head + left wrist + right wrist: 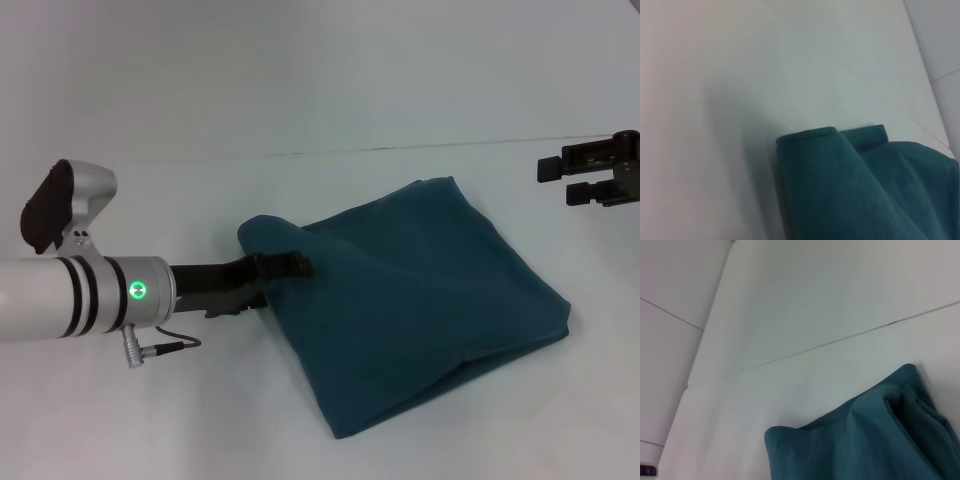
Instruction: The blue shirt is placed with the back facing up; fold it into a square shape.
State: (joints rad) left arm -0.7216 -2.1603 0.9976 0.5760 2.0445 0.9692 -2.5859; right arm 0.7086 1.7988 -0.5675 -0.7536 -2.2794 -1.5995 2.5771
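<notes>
The blue shirt (430, 290) lies on the white table as a dark teal, roughly square folded bundle, plain side up. My left gripper (290, 266) reaches in from the left and is open at the shirt's left corner, where the cloth humps up and drapes over the fingers. In the left wrist view the shirt (850, 190) shows a flap doubled over its edge. My right gripper (560, 181) hangs open at the far right, well apart from the cloth and above the table. The right wrist view shows the shirt (865, 440) from its far corner.
The white table (150, 130) spreads out on all sides of the shirt. A thin dark seam (400, 148) runs across it behind the cloth. The left arm's silver wrist (90, 290) and its cable sit low at the left.
</notes>
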